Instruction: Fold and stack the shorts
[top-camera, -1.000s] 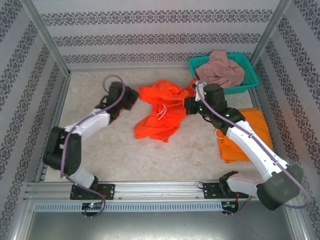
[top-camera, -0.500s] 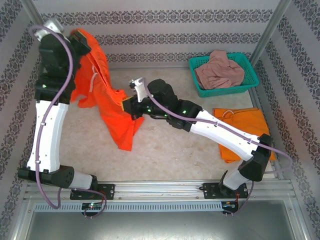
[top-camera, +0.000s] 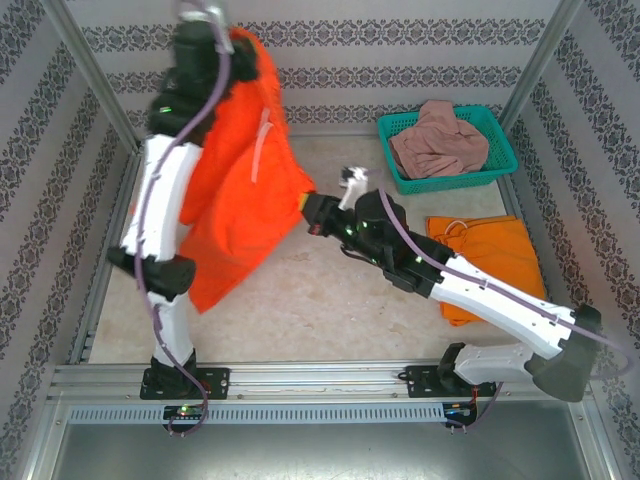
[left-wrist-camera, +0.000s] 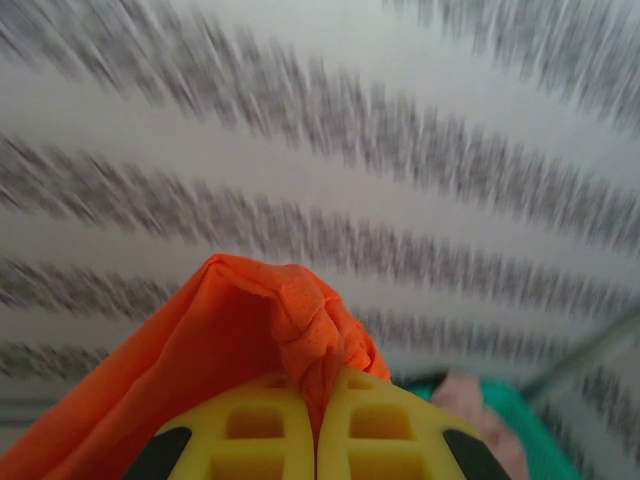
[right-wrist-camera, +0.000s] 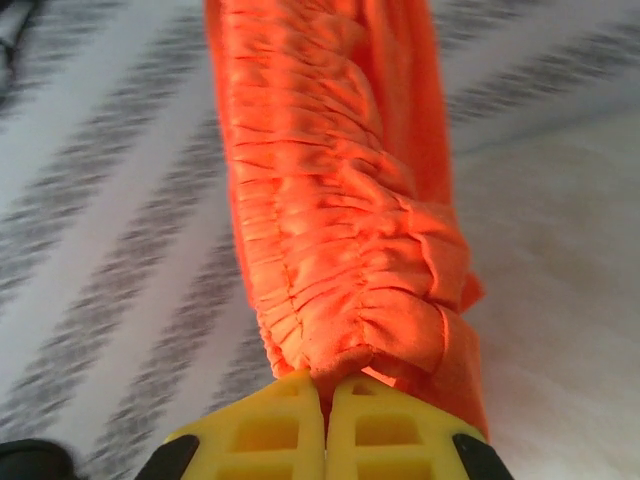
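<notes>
Three shorts, two grippers, one basket. Red-orange pair (top-camera: 240, 190) hanging in the air over the left of the table (top-camera: 330, 310), clamped high up in the left gripper (left-wrist-camera: 318, 400) by a bunched edge and lower down in the right gripper (right-wrist-camera: 325, 395) by the gathered waistband, both sets of jaws pressed tight on cloth. Orange pair (top-camera: 495, 260) folded flat at the right, near edge hidden under the right arm. Pink pair (top-camera: 440, 140) bunched in the teal basket (top-camera: 500, 165). Left side of the hanging pair hidden behind the left arm; left wrist background blurred
</notes>
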